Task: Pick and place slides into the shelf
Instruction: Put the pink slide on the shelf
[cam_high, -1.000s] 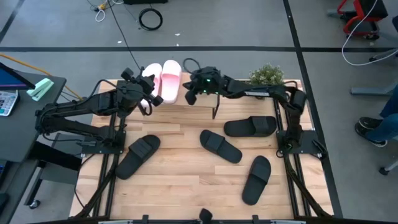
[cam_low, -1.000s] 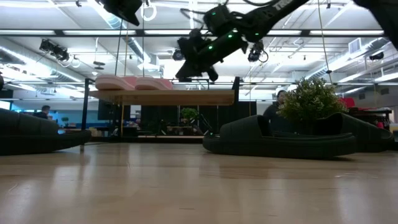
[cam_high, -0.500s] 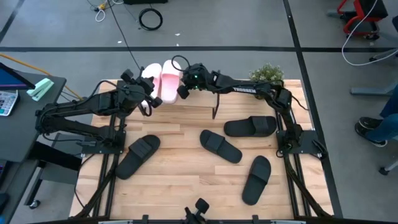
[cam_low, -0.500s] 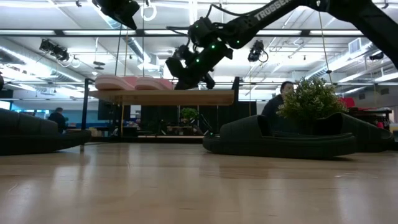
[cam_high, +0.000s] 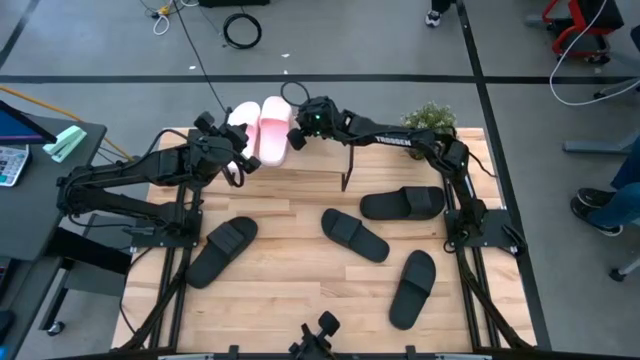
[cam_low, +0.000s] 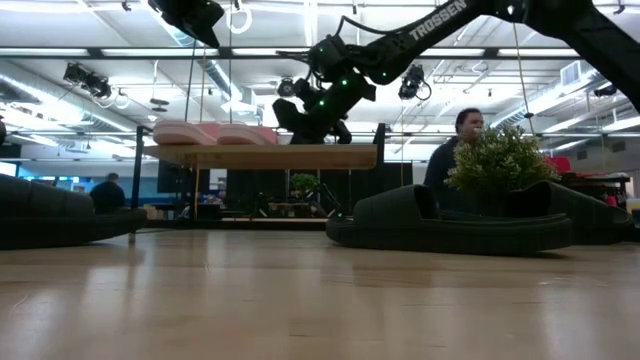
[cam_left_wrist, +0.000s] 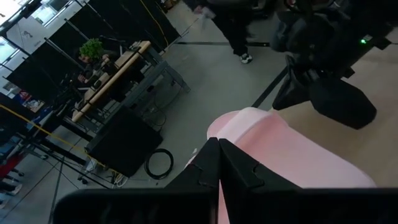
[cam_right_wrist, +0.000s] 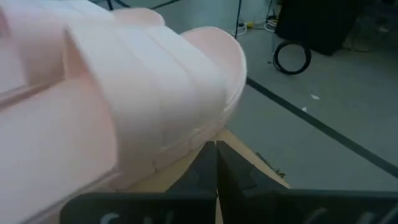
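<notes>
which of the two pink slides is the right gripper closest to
The right-hand pink slide on the shelf: the right gripper sits at its edge, while the other pink slide lies beyond it, by the left gripper.

Both arms matte black, tubular links with chunky joint housings. We see white "TROSSEN" lettering along the right arm (cam_low: 440, 18) forearm link, readable in low view, fainter from above. Green status LED lit on the right wrist housing (cam_high: 312, 116), also showing as a green dot in left wrist view. Thin black cables loop off both wrists. Left arm (cam_high: 120, 180) has doubled parallel links near its base. Fingers (cam_left_wrist: 211, 163) are dark, angular, flat-faced plastic. Black frame struts run under both bases.
</notes>
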